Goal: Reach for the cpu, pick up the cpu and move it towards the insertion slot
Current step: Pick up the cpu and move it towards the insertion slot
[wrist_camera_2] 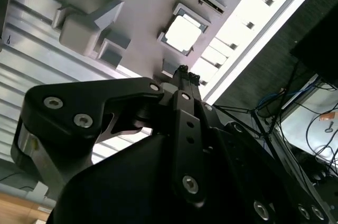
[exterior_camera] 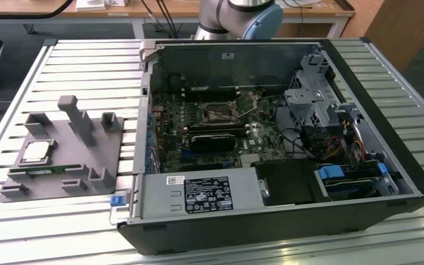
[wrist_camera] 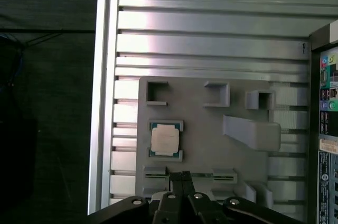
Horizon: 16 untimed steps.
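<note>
- The cpu [exterior_camera: 37, 152] lay open from above in the grey fixture [exterior_camera: 64, 144], with low lips hemming two of its sides.
- A tall post [exterior_camera: 79, 124] rose near it, toward the exterior view's right.
- The case wall [exterior_camera: 146, 83] stood between the fixture and the insertion slot [exterior_camera: 218, 115].
- The case was open above the slot, but a thin lever [exterior_camera: 253, 107], a black card [exterior_camera: 212, 141] and the drive cage [exterior_camera: 311, 102] crowded its flanks.
</note>
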Each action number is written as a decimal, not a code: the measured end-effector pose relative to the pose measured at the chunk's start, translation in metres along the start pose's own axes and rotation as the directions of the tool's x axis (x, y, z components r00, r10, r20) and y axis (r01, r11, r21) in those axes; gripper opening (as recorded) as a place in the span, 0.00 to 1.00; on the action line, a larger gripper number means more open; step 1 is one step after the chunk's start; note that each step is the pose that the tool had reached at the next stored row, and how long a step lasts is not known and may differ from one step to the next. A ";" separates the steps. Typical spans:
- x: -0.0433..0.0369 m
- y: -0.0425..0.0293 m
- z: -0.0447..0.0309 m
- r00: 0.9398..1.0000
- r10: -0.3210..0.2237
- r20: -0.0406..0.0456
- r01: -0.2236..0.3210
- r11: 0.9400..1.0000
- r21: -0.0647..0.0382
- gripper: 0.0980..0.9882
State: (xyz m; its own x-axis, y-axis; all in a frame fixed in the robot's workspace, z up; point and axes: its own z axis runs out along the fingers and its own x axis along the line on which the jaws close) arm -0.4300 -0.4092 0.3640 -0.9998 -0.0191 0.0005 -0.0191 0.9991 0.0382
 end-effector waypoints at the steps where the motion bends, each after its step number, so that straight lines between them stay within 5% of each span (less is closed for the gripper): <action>1: 0.0017 0.0000 0.0001 1.000 0.000 0.000 0.000 1.000 0.000 0.01; 8: 0.0123 0.0002 0.0023 1.000 0.000 0.000 0.000 1.000 0.001 0.02; 16: 0.0124 -0.0003 0.0141 1.000 0.000 -0.003 0.000 1.000 0.010 0.35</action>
State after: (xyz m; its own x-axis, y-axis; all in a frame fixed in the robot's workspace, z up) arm -0.4425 -0.4093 0.3499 -0.9998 -0.0192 0.0031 -0.0191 0.9994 0.0285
